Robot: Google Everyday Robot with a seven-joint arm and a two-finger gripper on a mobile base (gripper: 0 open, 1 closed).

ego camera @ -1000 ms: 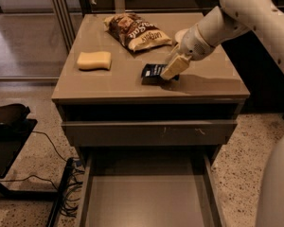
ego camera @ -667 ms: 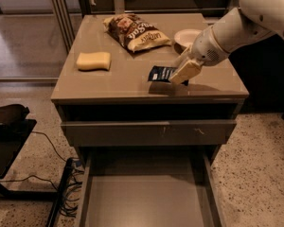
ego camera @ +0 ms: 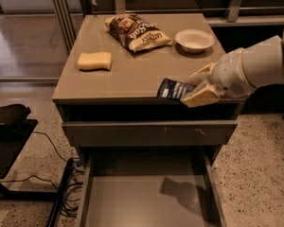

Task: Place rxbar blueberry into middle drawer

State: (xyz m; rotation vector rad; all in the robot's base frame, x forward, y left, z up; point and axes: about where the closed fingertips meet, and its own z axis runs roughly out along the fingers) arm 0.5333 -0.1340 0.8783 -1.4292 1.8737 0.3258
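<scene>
My gripper [ego camera: 191, 90] is shut on the rxbar blueberry [ego camera: 173, 89], a flat dark navy wrapper with white print. It holds the bar in the air over the front edge of the cabinet top [ego camera: 132, 74], right of centre. The white arm reaches in from the right. Below, the middle drawer [ego camera: 146, 193] is pulled out, with a bare grey-beige floor and thin side walls. The bar's shadow falls on the drawer floor.
A brown-and-cream chip bag [ego camera: 136, 32], a white bowl [ego camera: 194, 39] and a yellow sponge [ego camera: 94, 60] lie on the cabinet top. A closed drawer with a scuffed front panel [ego camera: 149, 133] sits above the open one. A black stand [ego camera: 9, 136] and cables are at the left on the floor.
My gripper has lifted the bar off the cabinet top and carried it forward toward the front edge.
</scene>
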